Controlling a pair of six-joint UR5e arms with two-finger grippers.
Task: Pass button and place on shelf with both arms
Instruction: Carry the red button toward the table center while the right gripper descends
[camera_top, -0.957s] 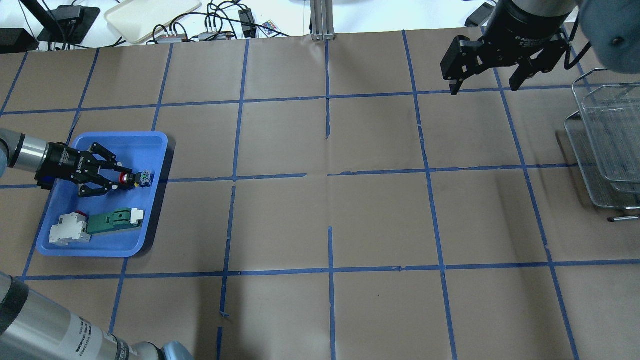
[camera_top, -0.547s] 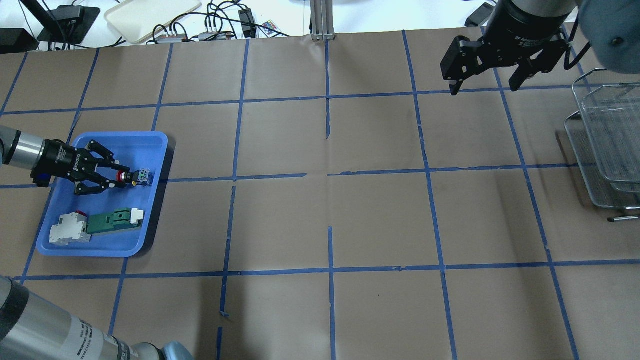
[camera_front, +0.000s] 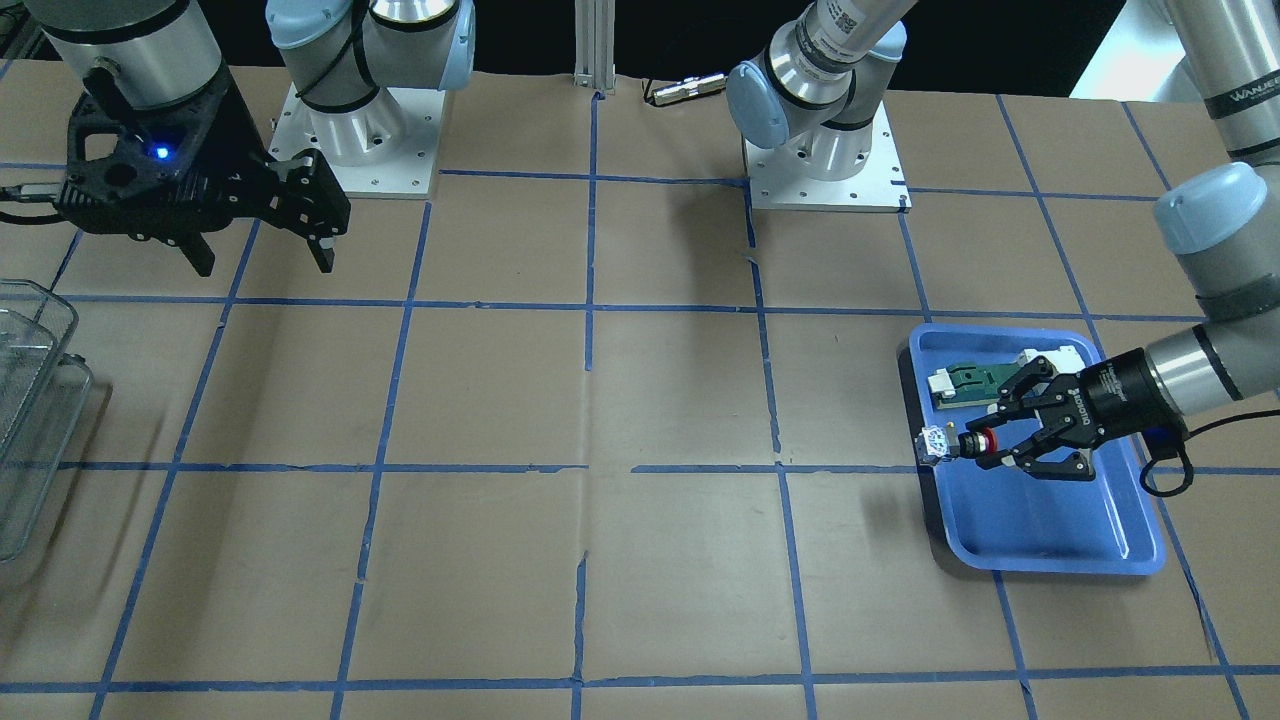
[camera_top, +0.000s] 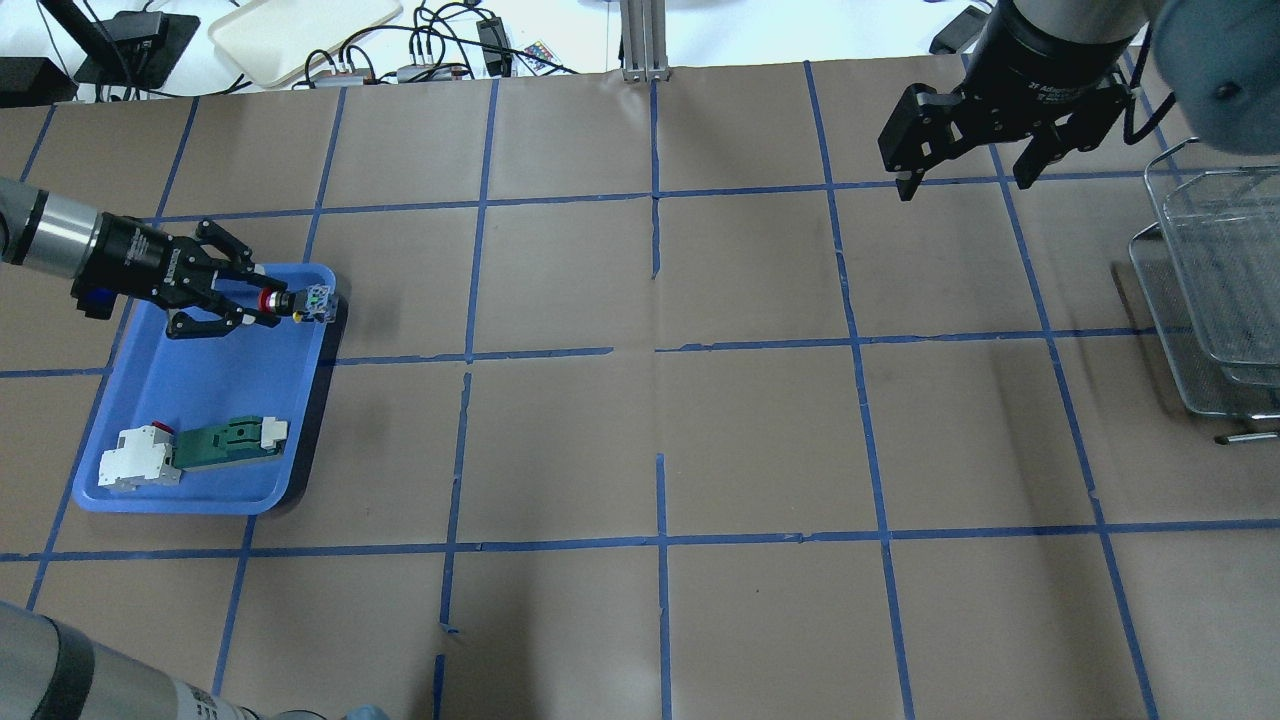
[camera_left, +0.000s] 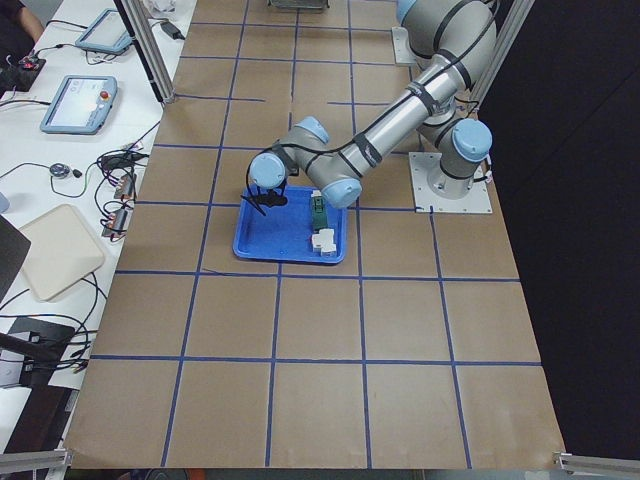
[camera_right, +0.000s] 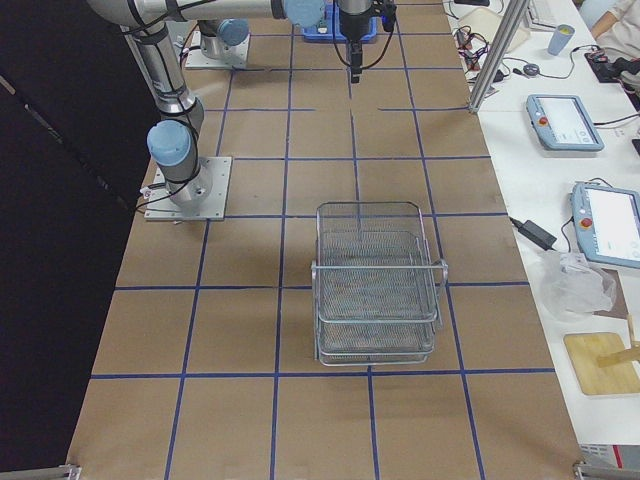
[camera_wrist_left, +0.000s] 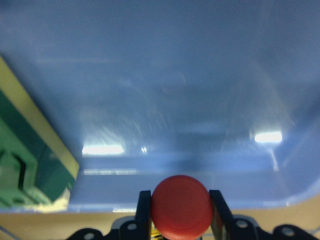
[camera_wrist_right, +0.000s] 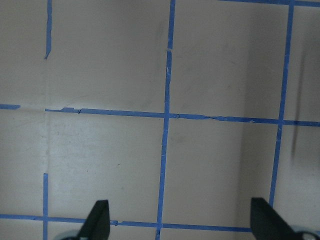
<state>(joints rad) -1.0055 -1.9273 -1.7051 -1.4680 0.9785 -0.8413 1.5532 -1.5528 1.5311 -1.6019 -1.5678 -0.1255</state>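
Here the left claw (camera_top: 262, 302) is clamped on the red mushroom cap of the push-button switch (camera_top: 297, 300). It holds the switch tilted, with the blue-and-white block pointing away from the arm, over the rim of the blue plastic tray (camera_top: 200, 498) at one corner. A green-and-white part (camera_top: 225, 443) and a white block with a red tab (camera_top: 140, 458) lie touching at the tray's other end. Well apart, across the brown worktop (camera_top: 760, 430), the right claw (camera_top: 963, 183) hangs spread wide, gripping nothing, near the wire-mesh shelf (camera_top: 1215, 290).
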